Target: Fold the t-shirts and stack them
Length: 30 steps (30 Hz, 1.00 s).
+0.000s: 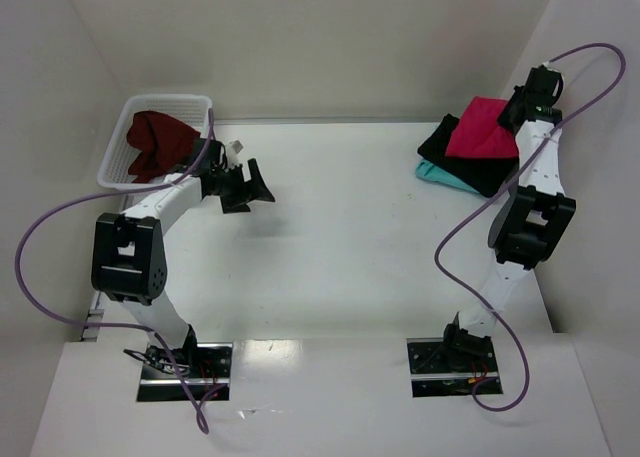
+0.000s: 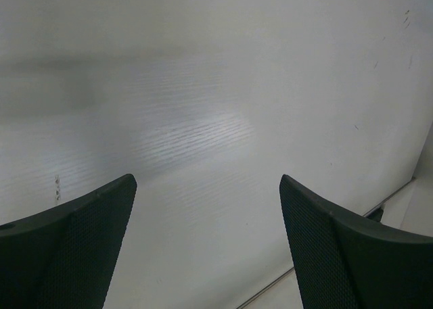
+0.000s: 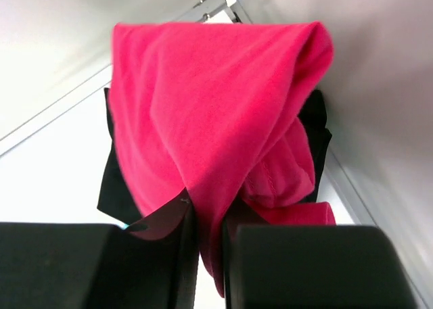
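Observation:
A folded crimson-pink t-shirt (image 1: 480, 129) tops a stack at the far right, over a black t-shirt (image 1: 448, 149) and a teal t-shirt (image 1: 440, 177). My right gripper (image 1: 514, 117) is at the stack's right edge. In the right wrist view its jaws (image 3: 210, 218) stand close together, with a fold of the pink t-shirt (image 3: 216, 106) pinched between them and the black t-shirt (image 3: 115, 187) behind. A dark maroon t-shirt (image 1: 155, 142) lies crumpled in the basket. My left gripper (image 1: 255, 189) hovers open just right of the basket, with only bare table between its fingers (image 2: 206, 180).
The white lattice basket (image 1: 170, 99) stands at the far left corner. White walls close in the table at the back and on both sides, and the right wall runs close beside the stack. Purple cables loop from both arms.

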Tool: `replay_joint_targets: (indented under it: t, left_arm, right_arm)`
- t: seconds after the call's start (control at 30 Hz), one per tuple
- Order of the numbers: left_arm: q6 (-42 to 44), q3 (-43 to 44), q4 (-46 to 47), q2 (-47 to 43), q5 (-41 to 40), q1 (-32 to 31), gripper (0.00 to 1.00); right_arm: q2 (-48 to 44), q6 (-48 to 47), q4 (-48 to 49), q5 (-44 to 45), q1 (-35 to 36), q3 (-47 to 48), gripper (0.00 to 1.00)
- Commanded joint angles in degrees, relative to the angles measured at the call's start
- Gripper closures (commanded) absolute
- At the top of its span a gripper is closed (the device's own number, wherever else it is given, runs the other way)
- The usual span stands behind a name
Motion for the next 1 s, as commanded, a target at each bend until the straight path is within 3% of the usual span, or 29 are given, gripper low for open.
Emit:
replay_joint_targets:
  t: [0.0, 0.23, 0.47, 0.5, 0.57, 0.6, 0.7, 0.83, 0.97]
  left_arm:
    - [0.85, -0.33, 1.45, 1.28, 1.51, 0.31, 0.06]
    - [0.85, 0.20, 1.45, 2.42, 2.04, 0.31, 0.06]
    - [0.85, -0.41, 1.45, 1.89, 2.04, 0.31, 0.06]
    - [0.85, -0.94, 1.45, 1.37, 2.04, 0.31, 0.06]
    - [0.85, -0.94, 1.98, 1.36, 2.04, 0.31, 0.06]
    - [0.85, -0.94, 1.98, 1.36, 2.04, 0.31, 0.06]
    - [0.85, -0.94, 1.98, 1.36, 2.65, 0.31, 0.06]
    - [0.85, -0.94, 1.98, 1.36, 3.18, 0.31, 0.06]
    - [0.85, -0.94, 1.98, 1.36, 3.18, 0.31, 0.06]
  right_arm:
    - [2.51, -0.25, -0.48, 0.73, -0.31, 2.21, 0.80]
    - [1.28, -0.25, 1.89, 0.73, -0.31, -4.20, 0.87]
    - [3.82, -0.25, -0.04, 1.94, -0.31, -3.68, 0.89]
    - [3.83, 0.27, -0.91, 3.61, -0.31, -2.81, 0.67]
    - [3.83, 0.28, -2.33, 6.86, -0.31, -2.19, 0.36]
    - [1.91, 0.28, -2.33, 7.84, -0.31, -2.71, 0.26]
    - [-1.52, 0.28, -1.80, 7.85, 0.30, -2.10, 0.10]
    - [-4.08, -0.77, -1.80, 7.15, 3.28, 0.71, 0.03]
    - [-4.08, -2.01, -4.70, 12.23, 9.87, 7.12, 0.00]
